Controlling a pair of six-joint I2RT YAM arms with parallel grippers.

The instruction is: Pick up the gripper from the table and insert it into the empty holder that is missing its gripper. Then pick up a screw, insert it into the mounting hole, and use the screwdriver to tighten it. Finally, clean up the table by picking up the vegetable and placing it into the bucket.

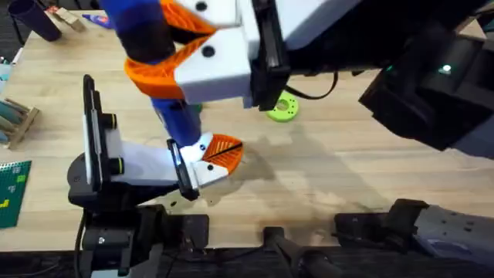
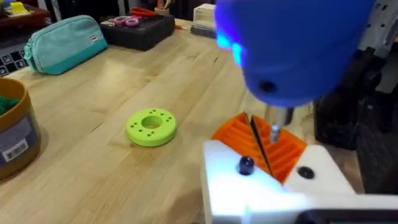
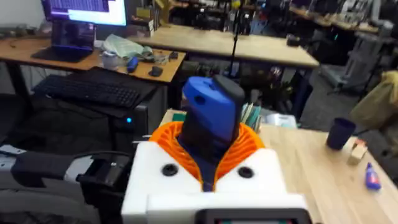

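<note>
The right gripper (image 3: 208, 163) clamps the blue screwdriver (image 1: 174, 108) upright, its tip at the orange gripper (image 1: 222, 149) seated in the holder (image 1: 139, 166). The bit seems clear of the mounting holes. The left gripper is closed. A green ring (image 1: 283, 108) lies nearby.

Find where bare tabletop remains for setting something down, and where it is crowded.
Bare wood lies right of the lime-green flat ring disc, running to the dark right arm. It is crowded around the white blocky holder, where the fat blue screwdriver meets the small orange fan-shaped gripper.
</note>
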